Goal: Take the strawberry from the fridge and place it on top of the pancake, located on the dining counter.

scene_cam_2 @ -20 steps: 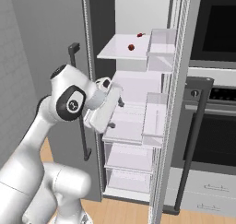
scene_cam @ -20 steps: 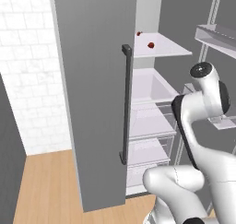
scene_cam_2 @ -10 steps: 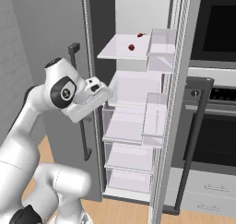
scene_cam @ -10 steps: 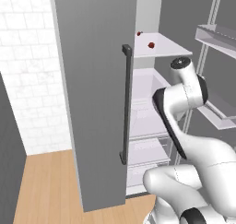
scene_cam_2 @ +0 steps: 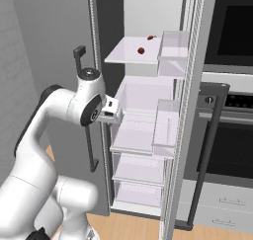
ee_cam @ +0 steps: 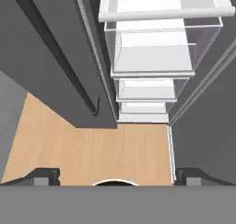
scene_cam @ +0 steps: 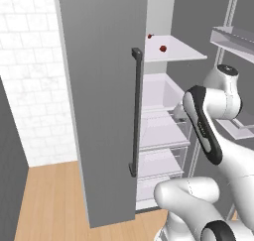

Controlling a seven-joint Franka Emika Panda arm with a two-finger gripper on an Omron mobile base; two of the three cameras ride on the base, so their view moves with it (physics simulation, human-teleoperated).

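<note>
The fridge stands open, white inside. On its top shelf lie two small red fruits, one near the front and one further back. Which of them is the strawberry I cannot tell at this size. My gripper hangs at mid-shelf height by the fridge's left edge, well below the top shelf. In the hand view the gripper is open and holds nothing, and it looks down past the clear drawers to the wood floor. The pancake and the dining counter are out of view.
The left grey door with its dark bar handle stands swung out close to my arm. The right door with clear bins is open too. A black built-in oven lies to the right. White tiled wall lies left.
The arm has folded and twisted in front of the shelves. The hand lifted, then came back down by the fridge's left edge. The red fruits have not moved.
</note>
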